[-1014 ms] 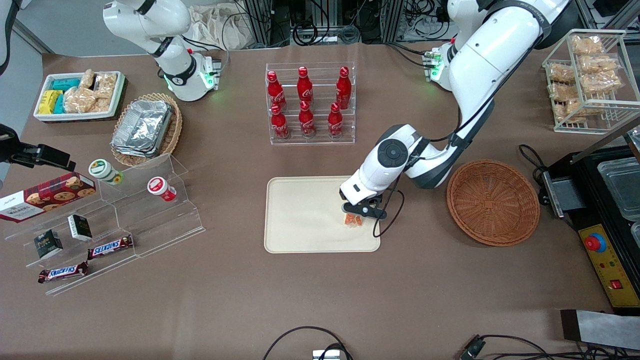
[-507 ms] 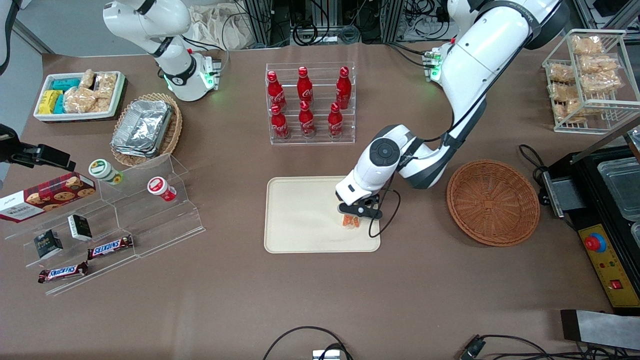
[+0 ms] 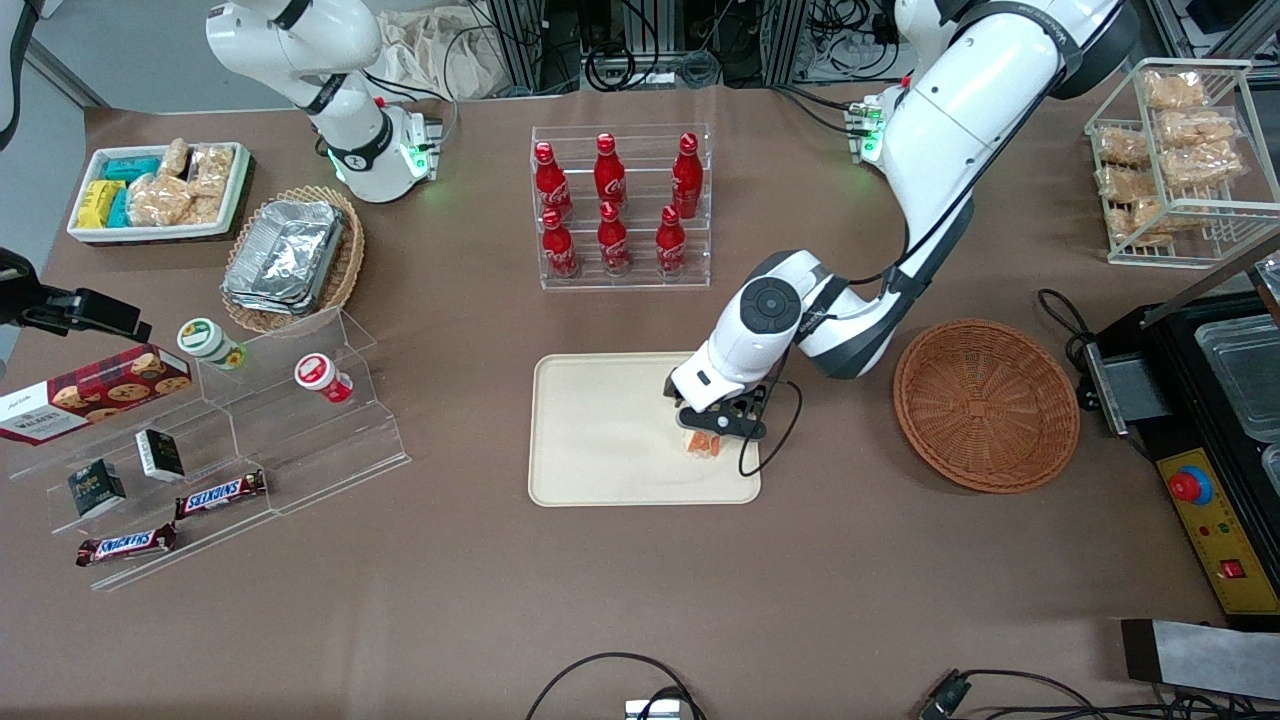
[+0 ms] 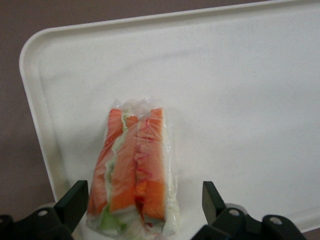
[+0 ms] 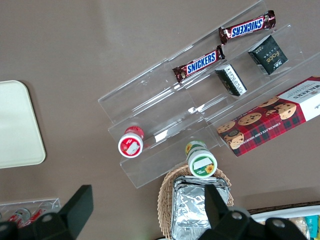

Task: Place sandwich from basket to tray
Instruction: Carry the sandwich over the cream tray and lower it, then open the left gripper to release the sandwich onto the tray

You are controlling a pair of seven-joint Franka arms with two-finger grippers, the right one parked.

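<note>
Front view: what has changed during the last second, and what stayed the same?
The claw moved slightly over the tray toward the parked arm's end of the table, carrying the sandwich with it. Now its fingers stand apart from the sandwich, which rests on the tray, so it seems released. The basket and the tray stayed as they were.

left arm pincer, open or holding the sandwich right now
Pincer: open, over the tray, fingers spread on either side of the sandwich with gaps, holding nothing.

Matt plastic tray (image 4: 240,75), glossy clear wrap (crinkly) on sandwich (image 4: 132,175), woven wicker basket (image 3: 986,404)
</note>
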